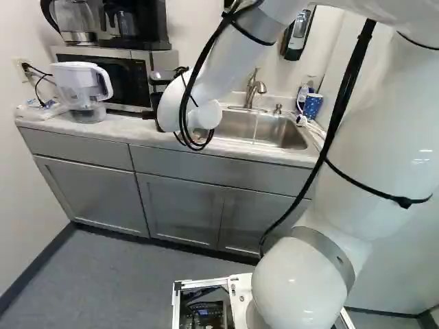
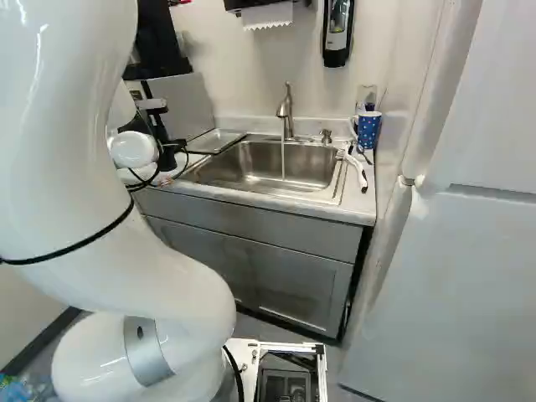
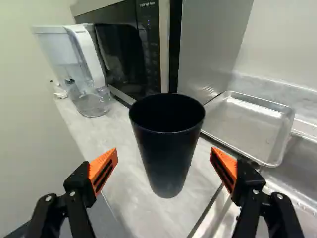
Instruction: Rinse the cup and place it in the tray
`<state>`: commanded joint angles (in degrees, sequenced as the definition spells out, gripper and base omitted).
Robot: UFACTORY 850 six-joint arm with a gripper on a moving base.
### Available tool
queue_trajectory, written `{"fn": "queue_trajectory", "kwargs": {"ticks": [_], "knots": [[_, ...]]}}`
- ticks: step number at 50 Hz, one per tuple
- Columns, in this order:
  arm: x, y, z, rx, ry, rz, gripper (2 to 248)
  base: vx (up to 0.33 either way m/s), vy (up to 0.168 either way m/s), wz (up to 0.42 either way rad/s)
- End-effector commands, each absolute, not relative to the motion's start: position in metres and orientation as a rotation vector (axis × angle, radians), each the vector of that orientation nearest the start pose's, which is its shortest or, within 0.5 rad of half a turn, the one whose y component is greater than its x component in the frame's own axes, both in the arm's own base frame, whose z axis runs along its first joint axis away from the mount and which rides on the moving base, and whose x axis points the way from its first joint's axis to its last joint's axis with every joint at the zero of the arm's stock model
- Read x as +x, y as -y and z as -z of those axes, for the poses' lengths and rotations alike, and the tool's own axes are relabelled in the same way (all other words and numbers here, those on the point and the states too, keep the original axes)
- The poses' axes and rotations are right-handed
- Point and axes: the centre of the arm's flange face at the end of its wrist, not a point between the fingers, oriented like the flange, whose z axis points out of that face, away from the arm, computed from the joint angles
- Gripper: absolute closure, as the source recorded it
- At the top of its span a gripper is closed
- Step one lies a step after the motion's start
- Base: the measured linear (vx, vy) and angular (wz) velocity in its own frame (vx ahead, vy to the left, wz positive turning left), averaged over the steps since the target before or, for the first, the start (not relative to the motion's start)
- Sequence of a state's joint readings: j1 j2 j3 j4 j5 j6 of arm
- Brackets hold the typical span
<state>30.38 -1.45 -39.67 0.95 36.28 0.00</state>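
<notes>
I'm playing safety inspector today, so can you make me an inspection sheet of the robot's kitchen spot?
Surface: pale counter, no spills seen
Job's things: black cup upright on the counter; metal tray between the microwave and the sink
Clutter: clear pitcher, spotted blue mug, brush
Fingers: the orange-padded fingers are open, one each side of the cup, not gripping it
Cables: black cables strapped to the arm, loops hanging near its wrist
Surroundings: water running from the faucet; soap dispenser on the wall
</notes>
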Motion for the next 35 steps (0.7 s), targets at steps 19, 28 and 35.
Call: {"fn": "queue_trajectory", "kwargs": {"ticks": [19,28,35], "knots": [[0.415,-0.24,-0.478,-2.129,0.549,1.75,3,0.0,0.0,0.0],[0.417,-0.241,-0.474,-2.094,0.54,1.785,3,0.0,0.0,0.0],[0.418,-0.241,-0.47,-2.066,0.533,1.811,3,0.0,0.0,0.0]]}}
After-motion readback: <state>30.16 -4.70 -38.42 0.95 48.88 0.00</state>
